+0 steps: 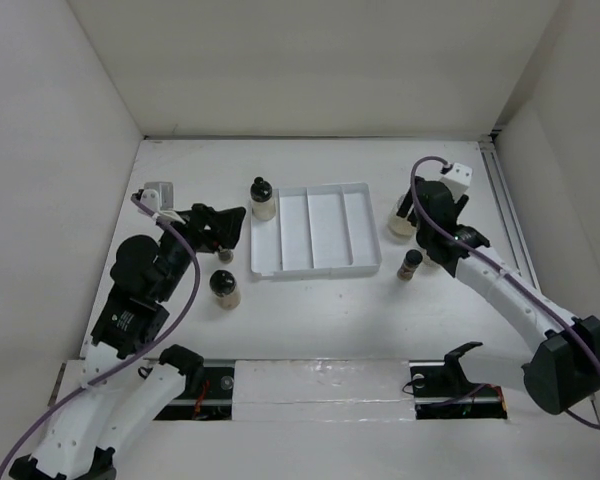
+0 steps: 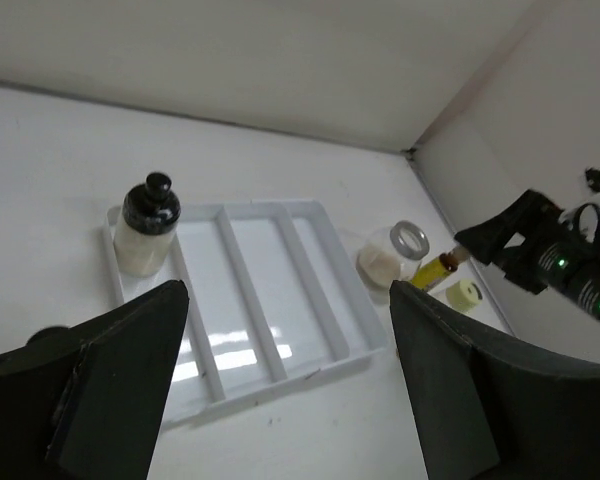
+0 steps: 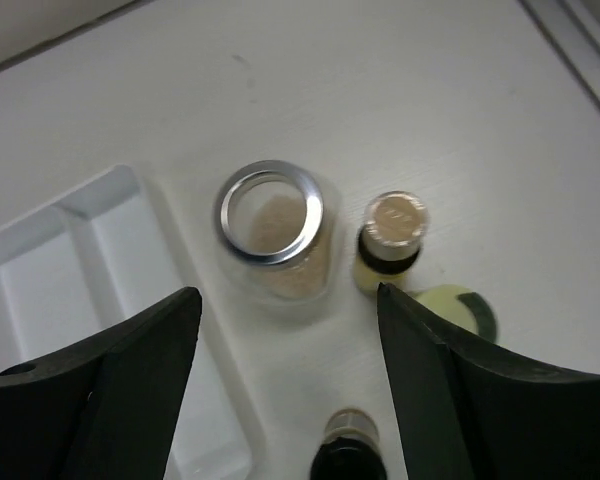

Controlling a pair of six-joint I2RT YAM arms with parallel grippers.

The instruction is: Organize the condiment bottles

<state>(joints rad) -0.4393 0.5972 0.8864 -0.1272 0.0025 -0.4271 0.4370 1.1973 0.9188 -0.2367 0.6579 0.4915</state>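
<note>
Closest up are the two sets of chunky black fingers. The left gripper (image 2: 288,290) is spread wide with nothing in it, hanging just left of the tray. The right gripper (image 3: 288,295) is just as wide and just as empty, parked over the cluster on the right. Biggest thing on the table is the white plastic tray with four long compartments (image 1: 325,230), and it only has one item in it: a clear bottle with a black knob cap and beige filling (image 2: 147,225), standing at the far end of the leftmost slot. Next down is the squat clear jar with a silver rim and pale beige powder (image 3: 285,275), just off the tray's right edge. Then there's a second black-capped beige bottle (image 1: 225,288) near the tray's front left corner, a small dark bottle with a black cap (image 1: 410,265) in front of the jar, and a little yellow-filled bottle with a tan cap (image 3: 392,235) right beside the jar. Smallest is a pale yellow round cap-looking thing (image 3: 455,305). My worry is the right side. The jar looks open-topped and it's wide, so a sloppy pinch could tip it and dump powder. With the yellow bottle crowding it, a finger coming down could easily knock that one over too.
</note>
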